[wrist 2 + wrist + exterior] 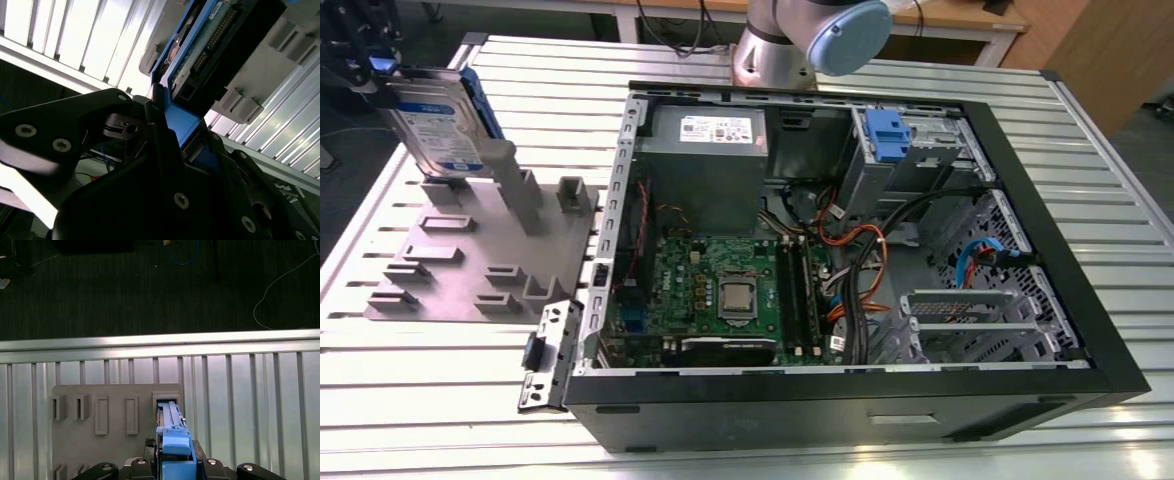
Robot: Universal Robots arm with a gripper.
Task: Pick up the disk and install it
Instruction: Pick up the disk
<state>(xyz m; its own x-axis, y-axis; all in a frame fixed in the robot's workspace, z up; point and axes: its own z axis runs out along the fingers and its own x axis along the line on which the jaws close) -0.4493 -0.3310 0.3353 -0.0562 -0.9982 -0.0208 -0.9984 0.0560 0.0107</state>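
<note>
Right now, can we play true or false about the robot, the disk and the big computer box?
1. The disk stands upright at the grey holder. True.
2. The disk is already inside the computer case. False: it is outside the case, at the holder on the exterior view's left.
3. The gripper is shut on the disk. True.
4. The computer case is closed up. False: its side is open, and you can see the green board inside.
</note>
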